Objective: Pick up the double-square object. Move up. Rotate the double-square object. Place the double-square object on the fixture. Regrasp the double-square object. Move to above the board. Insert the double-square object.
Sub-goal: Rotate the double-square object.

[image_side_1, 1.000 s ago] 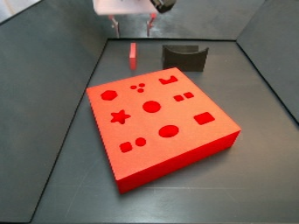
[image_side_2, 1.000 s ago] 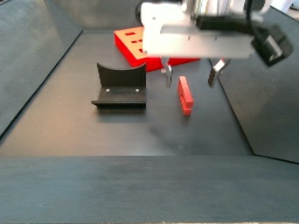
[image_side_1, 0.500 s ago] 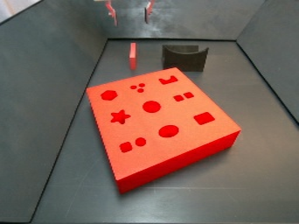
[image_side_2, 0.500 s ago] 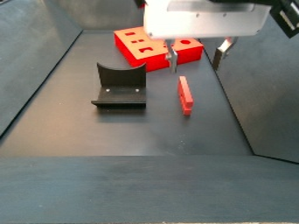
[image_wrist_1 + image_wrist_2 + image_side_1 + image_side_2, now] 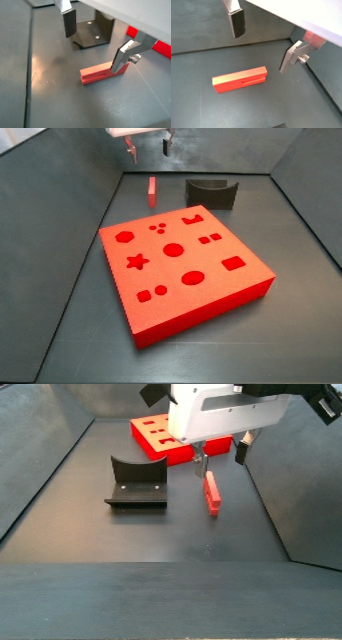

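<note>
Pinkish-red and thin, the double-square object point(image 5: 210, 492) lies flat on the dark floor just beside the fixture point(image 5: 135, 484), well apart from its notch. We take the fixture as our landmark: in a side view the object lies to one side of it, its long axis running roughly along the fixture's side, toward the board point(image 5: 171, 439) beyond.

Our hand point(image 5: 261, 42) hangs above the object, fingers spread wide with nothing between them. In both wrist views one finger point(image 5: 69, 22) stands clear to one side of the block point(image 5: 100, 74) and the other near its far end, so the object sits below the gap, not yet touched.

We judge the pick-up has not begun; the descent turns on the fingers straddling the object's narrow width, across its long axis.

Farthest off, the board point(image 5: 181, 263) carries its shaped holes, unoccupied.
</note>
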You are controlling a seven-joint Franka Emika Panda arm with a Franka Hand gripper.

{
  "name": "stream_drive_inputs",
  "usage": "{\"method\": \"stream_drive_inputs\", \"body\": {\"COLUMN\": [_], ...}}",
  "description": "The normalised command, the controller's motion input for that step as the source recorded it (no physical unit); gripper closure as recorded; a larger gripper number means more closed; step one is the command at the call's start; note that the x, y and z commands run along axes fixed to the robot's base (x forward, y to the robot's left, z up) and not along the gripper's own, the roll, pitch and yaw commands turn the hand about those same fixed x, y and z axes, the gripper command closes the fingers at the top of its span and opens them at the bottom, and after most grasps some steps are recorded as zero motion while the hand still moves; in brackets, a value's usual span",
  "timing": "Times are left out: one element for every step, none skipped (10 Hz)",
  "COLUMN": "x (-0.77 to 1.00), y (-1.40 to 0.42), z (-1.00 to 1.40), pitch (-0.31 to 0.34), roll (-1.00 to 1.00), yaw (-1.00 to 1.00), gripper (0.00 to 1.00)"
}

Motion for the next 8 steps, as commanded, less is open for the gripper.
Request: {"method": "stream_drive_inputs", "body": {"x": [0.04,0.04,0.04,0.04,0.04,0.04,0.04,0.04], "y": [0.0,0.0,0.0,0.0,0.0,0.0,0.0,0.0], "z": [-0.04,-0.04,-0.04,-0.04,-0.04,-0.04,-0.04,-0.04], "pitch": [-0.005,-0.005,-0.005,-0.005,-0.005,-0.006,-0.006,-0.006], "roll": [0.0,0.0,0.0,0.0,0.0,0.0,0.0,0.0], "yaw": [1.0,1.0,1.0,1.0,1.0,1.0,1.0,1.0], "gripper": [0.0,0.0,0.0,0.0,0.0,0.0,0.0,0.0]}}
